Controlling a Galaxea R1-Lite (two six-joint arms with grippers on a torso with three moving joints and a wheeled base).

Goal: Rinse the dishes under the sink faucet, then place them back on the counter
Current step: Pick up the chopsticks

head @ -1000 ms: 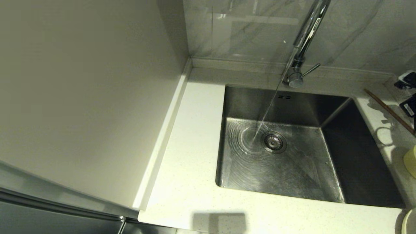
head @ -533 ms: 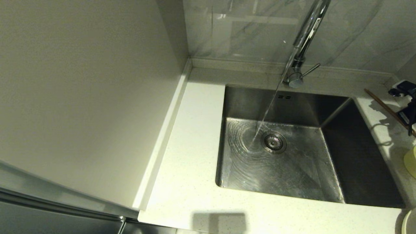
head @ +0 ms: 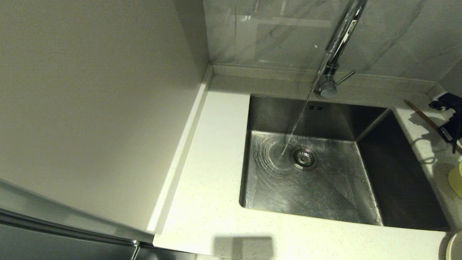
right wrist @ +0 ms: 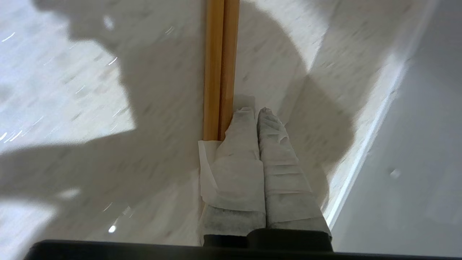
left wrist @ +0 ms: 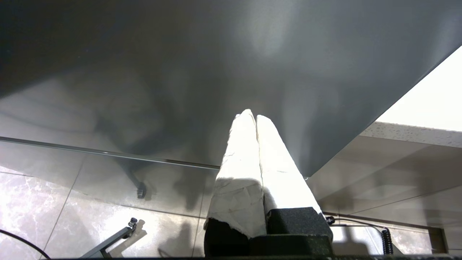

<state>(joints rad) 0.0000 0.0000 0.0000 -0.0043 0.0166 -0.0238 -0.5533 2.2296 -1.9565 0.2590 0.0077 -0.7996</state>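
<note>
Two brown chopsticks [head: 427, 120] lie side by side on the white counter [head: 213, 173], right of the sink [head: 310, 187]. My right gripper [right wrist: 257, 110] hovers just over the counter, shut and empty, with the chopsticks [right wrist: 221, 68] right beside one finger. Its black wrist [head: 451, 124] shows at the head view's right edge. The pale yellow-green bowl [head: 456, 179] and the plate's rim [head: 455, 247] peek in at that edge. Water runs from the chrome faucet [head: 337, 43] into the sink. My left gripper [left wrist: 252, 116] is shut, parked left of the counter.
A tall grey panel [head: 90, 108] rises left of the counter. The raised back edge [head: 267, 71] and the grey marbled wall [head: 281, 32] lie behind the sink. The drain strainer [head: 304, 157] sits in the wet basin floor.
My right gripper has come a little further into the head view and lower, over the chopsticks. The water keeps running. The left arm has not moved.
</note>
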